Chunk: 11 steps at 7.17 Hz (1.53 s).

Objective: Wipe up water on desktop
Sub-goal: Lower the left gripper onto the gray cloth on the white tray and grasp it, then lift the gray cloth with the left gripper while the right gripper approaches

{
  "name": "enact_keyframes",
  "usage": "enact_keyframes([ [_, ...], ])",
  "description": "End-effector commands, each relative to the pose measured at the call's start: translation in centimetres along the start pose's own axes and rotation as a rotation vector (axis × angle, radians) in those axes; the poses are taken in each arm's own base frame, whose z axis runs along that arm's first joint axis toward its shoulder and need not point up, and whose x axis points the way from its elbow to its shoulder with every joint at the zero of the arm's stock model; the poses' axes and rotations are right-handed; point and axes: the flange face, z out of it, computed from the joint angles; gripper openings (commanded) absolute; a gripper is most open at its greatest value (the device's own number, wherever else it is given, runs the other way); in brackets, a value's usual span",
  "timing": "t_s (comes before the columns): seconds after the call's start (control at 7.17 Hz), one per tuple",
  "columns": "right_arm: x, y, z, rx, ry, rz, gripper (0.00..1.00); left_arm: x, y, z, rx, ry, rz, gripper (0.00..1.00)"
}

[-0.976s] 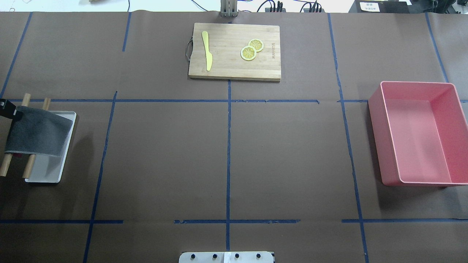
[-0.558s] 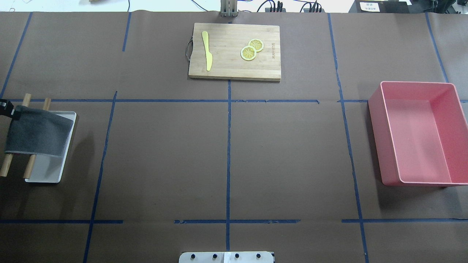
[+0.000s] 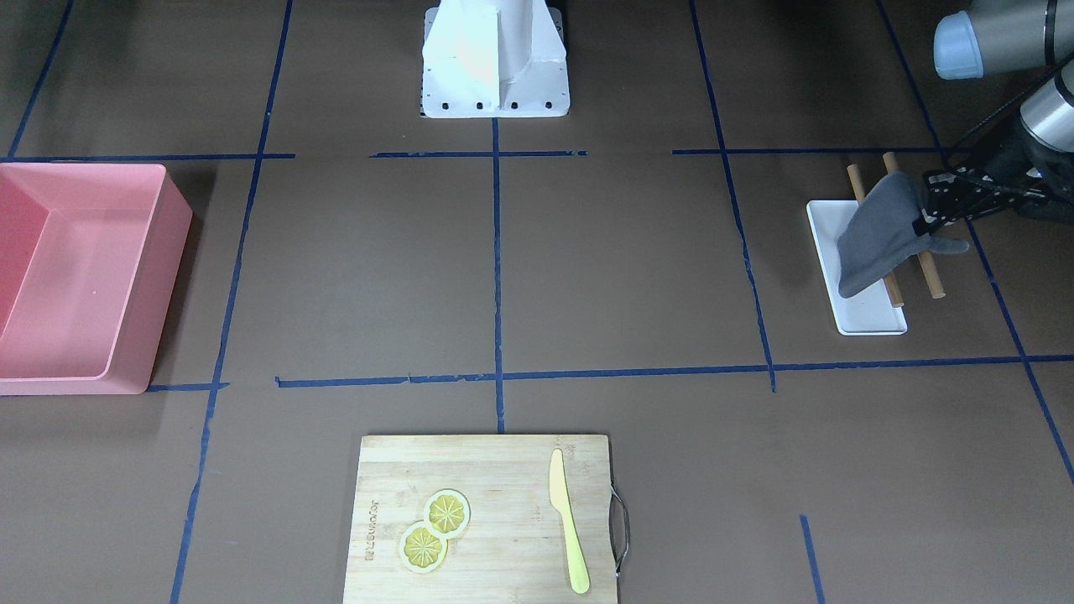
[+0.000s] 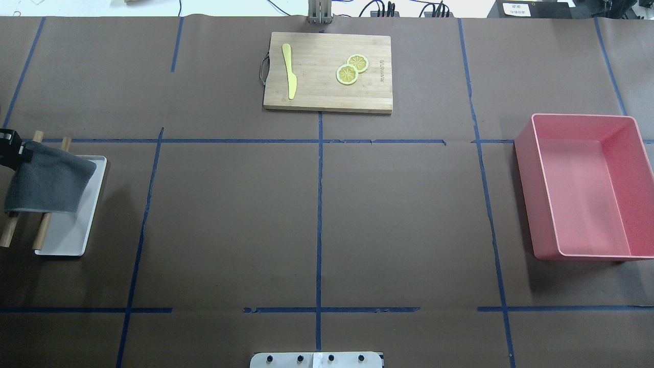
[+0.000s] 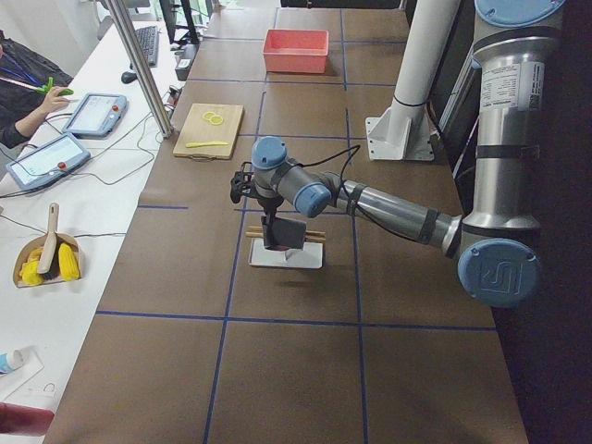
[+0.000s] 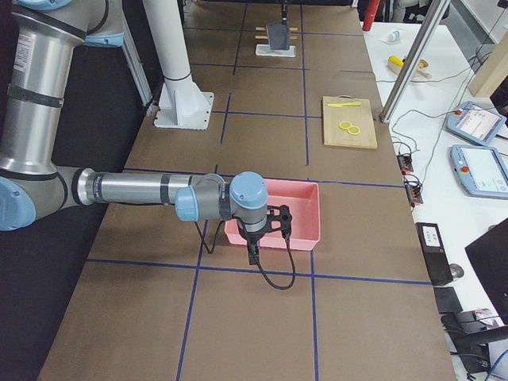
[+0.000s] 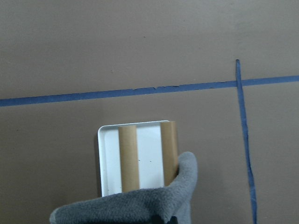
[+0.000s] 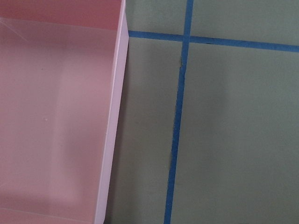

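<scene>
The desktop, a matte brown surface ruled into a grid by thin dark-blue tape lines, filled the whole work area and carried every other object. A pink bin, open at the top, stood at the robot's right end of it. A bamboo cutting board lay at the far edge from the robot, on the centre tape line. A white tray lay flat at the robot's left end.

A grey cloth hung over the tray, pinched at one upper corner between the closed jaws of the left gripper, its free part drooping toward the tray's middle. Whether its lower edge touched the tray or the rods beneath could not be settled from these views.

The right gripper pointed down just beside the near wall of the pink bin, above a tape line. It appeared only in the side view, so the state of its jaws cannot be told.

Two wooden dowels were held parallel above the tray, their ends in the air. A yellow knife lay on the board's handle side, and two lemon slices, overlapping, lay beside it on the same board.
</scene>
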Motion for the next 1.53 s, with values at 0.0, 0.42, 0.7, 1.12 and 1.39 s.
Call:
enact_keyframes([
  [0.0,-3.3,-1.9,0.0,0.064,-0.042,-0.142,1.00,4.4,-1.1,-2.3,0.012,0.042,-0.153,0.00],
  [0.42,-12.1,-6.7,0.6,0.177,-0.100,-0.457,0.99,10.6,-3.2,-4.8,-0.016,0.154,-0.469,0.00],
  [0.7,-22.4,-12.6,1.1,0.200,-0.180,-0.638,1.00,19.0,-3.9,-6.2,-0.045,0.226,-0.688,0.00],
  [1.12,-32.7,-14.9,1.7,0.231,-0.244,-0.827,1.00,29.4,-4.0,-6.0,-0.083,0.290,-1.033,0.02],
  [1.39,-43.0,-16.0,0.8,0.286,-0.304,-0.960,1.00,31.7,-3.9,-7.0,-0.108,0.324,-1.152,0.02],
])
